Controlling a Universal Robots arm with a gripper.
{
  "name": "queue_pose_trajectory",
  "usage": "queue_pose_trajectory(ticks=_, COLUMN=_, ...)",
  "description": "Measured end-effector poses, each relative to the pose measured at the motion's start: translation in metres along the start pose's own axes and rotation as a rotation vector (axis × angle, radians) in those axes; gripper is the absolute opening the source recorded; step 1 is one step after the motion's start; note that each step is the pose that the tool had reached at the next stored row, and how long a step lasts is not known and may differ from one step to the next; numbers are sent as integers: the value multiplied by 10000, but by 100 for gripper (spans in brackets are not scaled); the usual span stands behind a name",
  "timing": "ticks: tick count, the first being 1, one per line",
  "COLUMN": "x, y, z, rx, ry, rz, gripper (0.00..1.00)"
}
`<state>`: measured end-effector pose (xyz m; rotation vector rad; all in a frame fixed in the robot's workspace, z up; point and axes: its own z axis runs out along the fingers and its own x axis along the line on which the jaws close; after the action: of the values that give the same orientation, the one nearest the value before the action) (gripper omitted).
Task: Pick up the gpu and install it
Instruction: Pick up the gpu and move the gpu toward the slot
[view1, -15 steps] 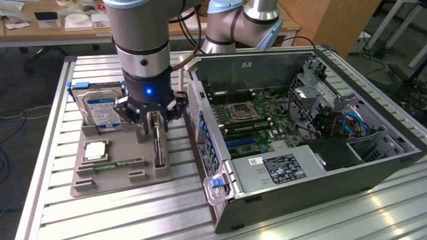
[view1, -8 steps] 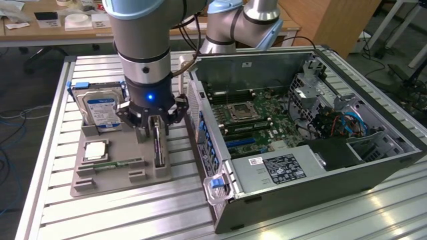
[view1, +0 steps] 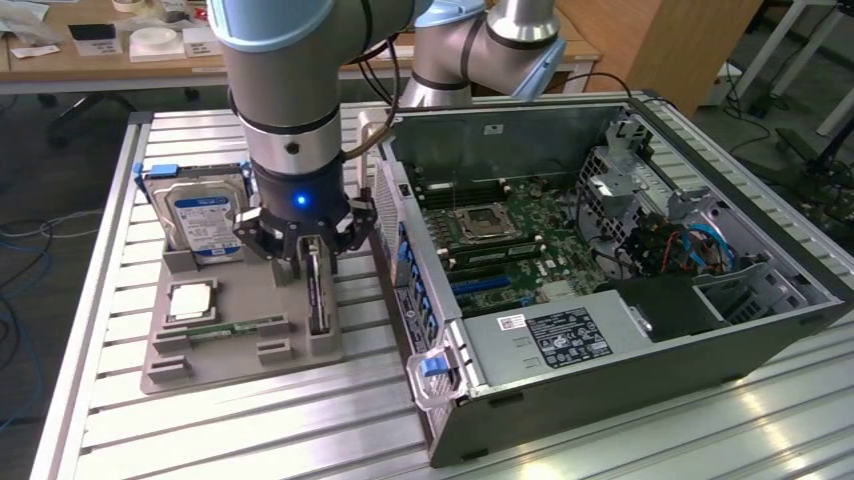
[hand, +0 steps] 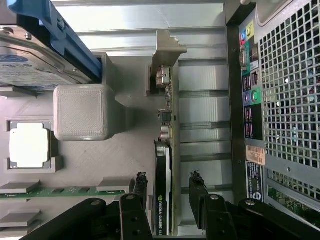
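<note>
Gripper (hand: 169, 176) — jaws apart — astride upright gpu (hand: 162, 205)

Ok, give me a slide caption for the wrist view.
Open gripper straddling the gpu, which stands on edge in its grey holder beside the computer case.

In the exterior view the gripper (view1: 318, 262) covers the top of the gpu (view1: 318, 305), and the arm (view1: 280, 90) is cut off above. The power supply label (view1: 567, 335) is too small to read. In the wrist view the hard drive (hand: 30, 60) and computer case (hand: 280, 100) run off the picture's edges.
</note>
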<state>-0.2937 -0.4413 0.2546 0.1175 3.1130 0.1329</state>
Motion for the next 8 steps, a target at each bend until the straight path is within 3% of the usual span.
queue_pose_trajectory(ticks=8, x=20, y=23, z=12, rx=1, ry=0, rz=0, gripper=47)
